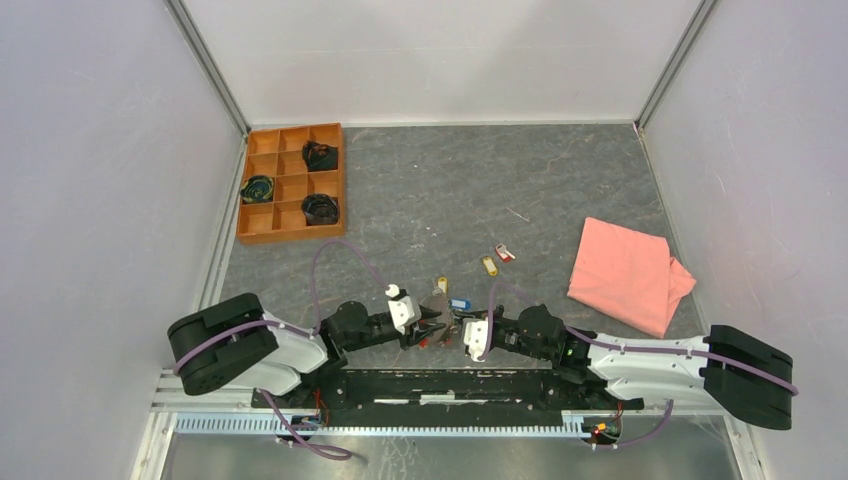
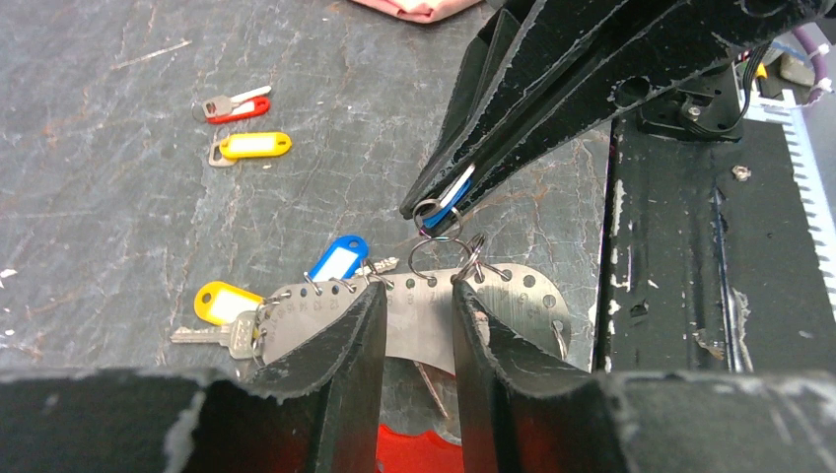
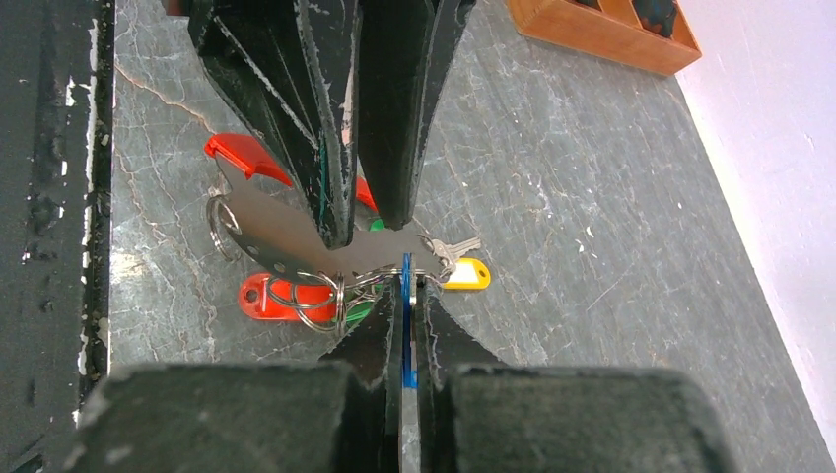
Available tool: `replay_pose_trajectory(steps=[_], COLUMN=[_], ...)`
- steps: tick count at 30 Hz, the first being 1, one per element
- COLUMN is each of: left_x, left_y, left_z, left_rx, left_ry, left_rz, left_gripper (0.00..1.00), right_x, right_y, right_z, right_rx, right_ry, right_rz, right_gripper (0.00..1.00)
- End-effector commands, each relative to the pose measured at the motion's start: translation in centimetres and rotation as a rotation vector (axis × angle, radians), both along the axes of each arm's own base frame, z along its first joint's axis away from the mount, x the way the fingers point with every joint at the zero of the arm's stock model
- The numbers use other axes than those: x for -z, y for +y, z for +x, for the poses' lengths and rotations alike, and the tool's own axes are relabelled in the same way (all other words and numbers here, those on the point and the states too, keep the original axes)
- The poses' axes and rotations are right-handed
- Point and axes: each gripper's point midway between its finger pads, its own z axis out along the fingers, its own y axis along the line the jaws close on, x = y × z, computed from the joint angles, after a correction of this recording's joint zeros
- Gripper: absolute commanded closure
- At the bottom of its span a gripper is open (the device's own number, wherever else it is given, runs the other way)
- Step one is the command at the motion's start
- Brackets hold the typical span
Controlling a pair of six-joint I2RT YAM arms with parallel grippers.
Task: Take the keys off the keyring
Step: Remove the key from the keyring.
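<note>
Steel keyring (image 2: pixel 518 296) (a curved plate punched with holes, small split rings (image 2: pixel 472 258) threaded through) raised off the grey table (image 2: pixel 99 217) and tilted, near its near edge, between the two grippers. Loaded with several keys: yellow tag (image 2: pixel 225 301), blue tag (image 2: pixel 337 261), red tag (image 3: pixel 286 296). Two more already off and well apart from the plate: red key (image 2: pixel 237 103), yellow key (image 2: pixel 254 146). Judged risks from here: plate dragged or lifted along with the pull, owing to a light, tips-only hold; ring jammed in its hole instead of wound out, owing to a straight tug; thin blue tab slipping from a pinch so close to the fingertips; neighbouring rings tangled with the pulled one. For the left gripper (image 2: pixel 416 296): partly open, a narrow gap, nothing clamped between the fingers, tips straddling a stretch of the plate and on or just above its face (contact not certain). For the right gripper (image 2: pixel 426 209): closed tight on a blue-tagged key (image 3: pixel 405 315), tab edge-on between the pads, a ring hanging at the tip, just above the plate's own rings and apparently linked to one.
</note>
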Motion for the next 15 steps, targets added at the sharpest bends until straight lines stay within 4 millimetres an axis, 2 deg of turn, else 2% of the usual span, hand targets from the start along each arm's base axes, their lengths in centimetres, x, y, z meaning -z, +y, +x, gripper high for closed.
replay_pose_trajectory(steps=[1,15], left_x=[-3.0,-2.3], left_y=[-1.4,-2.5], left_z=[-0.1,0.6], left_rx=[0.075,0.092], left_ry=[-0.179,-0.239], left_rz=[-0.062,-0.017], left_gripper=[0.62,0.64], right_x=[-1.7,-1.7], right_y=[0.3,0.3], right_z=[0.3,0.3], right_rx=[0.005,0.001], right_ry=[-0.044,-0.047], right_rz=[0.044,0.032], right_gripper=[1.0,1.0])
